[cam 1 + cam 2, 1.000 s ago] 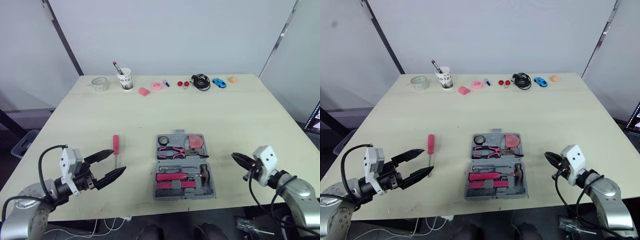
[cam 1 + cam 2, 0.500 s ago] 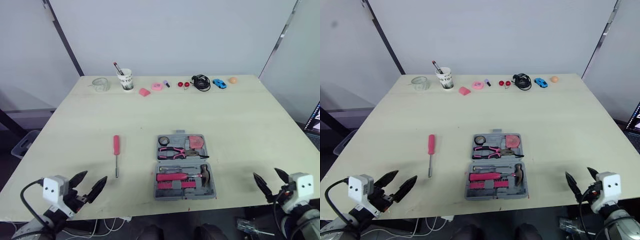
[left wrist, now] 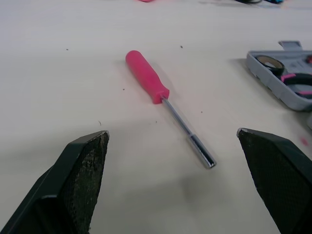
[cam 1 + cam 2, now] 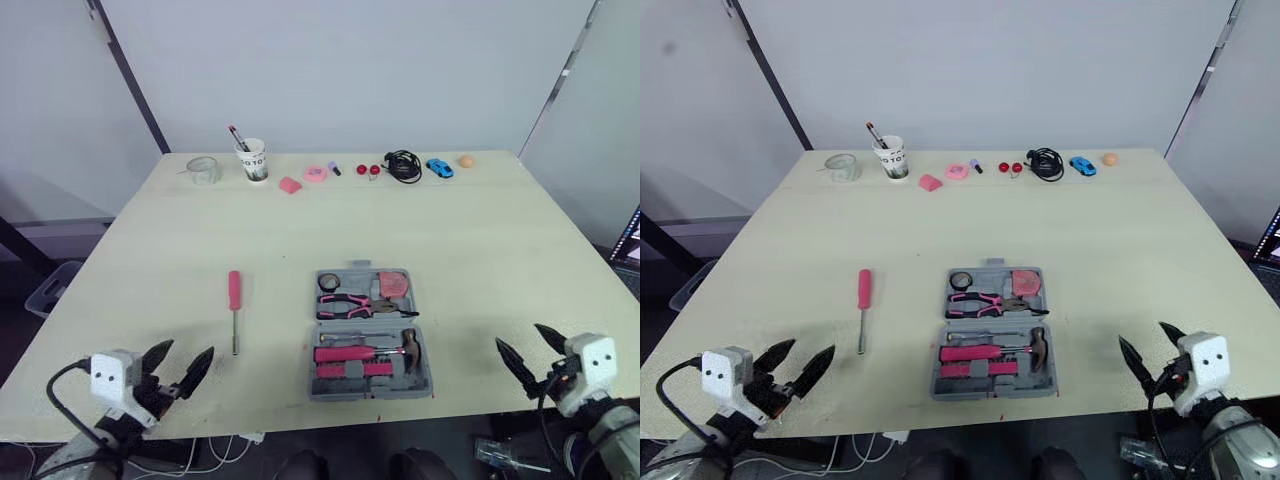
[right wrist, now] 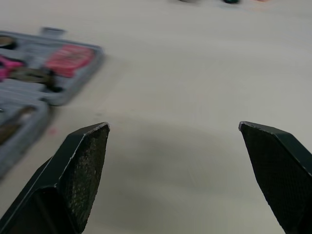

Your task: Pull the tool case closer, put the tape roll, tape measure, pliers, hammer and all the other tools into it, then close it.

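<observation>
Pale desk (image 4: 480, 240) before a plain grey wall: both arms have drawn back, with one tool left out.
A second ago the left end effector (image 4: 192, 347) reached towards the red screwdriver (image 4: 233, 300) and the right end effector (image 4: 517, 334) sat beside the tool case (image 4: 370, 391). Now both hang at the near edge, fingers spread and empty. The case lies open mid-desk holding the tape roll (image 4: 327, 283), tape measure (image 4: 392, 285), pliers (image 4: 350, 304) and hammer (image 4: 405, 342), while the screwdriver rests well to its left (so packing looks unfinished, and closing must wait). The paper cup (image 4: 253, 160) at the far edge carries dark lettering, too small to read.
</observation>
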